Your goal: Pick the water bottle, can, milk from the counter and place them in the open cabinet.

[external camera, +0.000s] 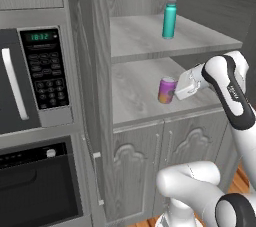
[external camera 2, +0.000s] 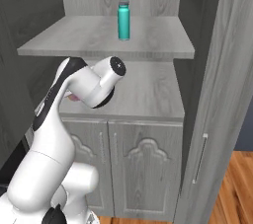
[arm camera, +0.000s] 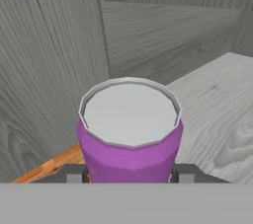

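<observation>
1. leftmost, the open cabinet [external camera: 90, 71] shows its grey wood-grain wall.
2. next, the can [external camera: 167, 90] is held upright above the lower shelf [external camera: 135, 96], with the fingers [arm camera: 129, 174] clasped on either side of it.
3. rightward, the water bottle [external camera: 169, 19] stands on the upper shelf [external camera: 140, 38].

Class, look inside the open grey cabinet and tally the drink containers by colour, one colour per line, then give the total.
Teal: 1, the water bottle standing on the upper shelf.
Purple: 1, the can over the lower shelf, between the fingers of the gripper.
Total: 2
</observation>
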